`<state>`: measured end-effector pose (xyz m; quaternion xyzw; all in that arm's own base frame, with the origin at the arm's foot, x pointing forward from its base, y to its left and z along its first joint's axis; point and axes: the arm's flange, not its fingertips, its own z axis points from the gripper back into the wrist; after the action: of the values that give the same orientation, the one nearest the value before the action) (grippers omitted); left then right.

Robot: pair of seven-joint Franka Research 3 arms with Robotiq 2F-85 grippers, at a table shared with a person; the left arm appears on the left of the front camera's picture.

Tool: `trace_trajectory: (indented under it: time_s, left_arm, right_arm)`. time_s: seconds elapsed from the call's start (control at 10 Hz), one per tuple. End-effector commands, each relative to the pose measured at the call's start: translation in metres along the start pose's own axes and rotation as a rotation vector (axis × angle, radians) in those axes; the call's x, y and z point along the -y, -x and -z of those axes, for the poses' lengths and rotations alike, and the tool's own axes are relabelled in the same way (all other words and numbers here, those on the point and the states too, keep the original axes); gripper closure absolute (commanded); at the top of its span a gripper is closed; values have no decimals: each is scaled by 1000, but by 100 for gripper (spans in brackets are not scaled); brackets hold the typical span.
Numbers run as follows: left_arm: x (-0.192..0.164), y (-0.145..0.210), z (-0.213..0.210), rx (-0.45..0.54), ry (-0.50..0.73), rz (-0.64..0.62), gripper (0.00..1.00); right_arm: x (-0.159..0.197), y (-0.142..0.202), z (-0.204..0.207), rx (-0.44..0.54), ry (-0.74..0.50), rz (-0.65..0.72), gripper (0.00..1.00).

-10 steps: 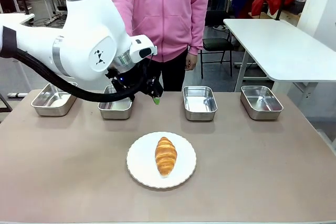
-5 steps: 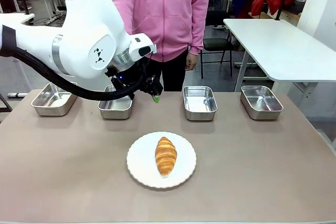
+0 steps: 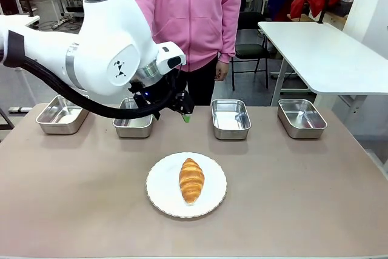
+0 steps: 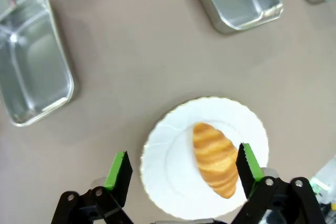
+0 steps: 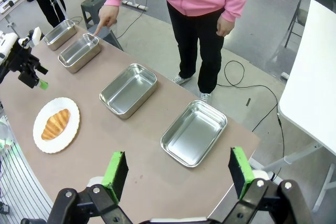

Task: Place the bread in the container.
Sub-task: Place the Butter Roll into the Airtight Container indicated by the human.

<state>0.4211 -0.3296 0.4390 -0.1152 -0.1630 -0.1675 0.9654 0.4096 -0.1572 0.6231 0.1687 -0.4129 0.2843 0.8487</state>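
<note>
The bread [image 3: 191, 180], a golden-brown croissant, lies on a round white plate [image 3: 162, 193] in the middle of the table. My left gripper [image 3: 183, 113] hangs open above the table behind the plate. In the left wrist view its green pads [image 4: 119, 170] flank the plate [image 4: 168, 177], with the bread [image 4: 214, 158] near the right pad. In the right wrist view a person's hand [image 5: 104, 18] points at one steel container [image 5: 80, 52], the second pan from the left [image 3: 134, 123] in the front view. My right gripper [image 5: 177, 172] is open, high above the table's right end, holding nothing.
Three more steel pans stand in the back row: far left [image 3: 62, 114], right of centre [image 3: 230, 118], far right [image 3: 301, 117]. The person in a pink hoodie [image 3: 188, 10] stands behind the table. A white table [image 3: 321, 47] is at the back right.
My left gripper has shifted slightly to the right and a little lower, towards the plate. The bread and pans have not moved.
</note>
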Motion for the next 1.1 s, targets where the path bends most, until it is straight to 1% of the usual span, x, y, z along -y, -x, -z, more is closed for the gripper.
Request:
trace_trajectory:
  time_s: [0.0,0.4,0.5,0.7,1.0]
  left_arm:
    - [25,8,21,-7,-29,-90,0]
    - [61,31,68,-154,-31,-168,0]
    - [66,39,73,-151,-38,-180,0]
    - [69,50,88,-176,-56,-201,0]
    - [76,60,98,-208,-99,-227,0]
  right_arm:
    - [1,-2,0,30,-11,-17,0]
    - [1,-2,0,30,-11,-17,0]
    - [1,-2,0,30,-11,-17,0]
    - [1,-2,0,30,-11,-17,0]
    - [1,-2,0,30,-11,-17,0]
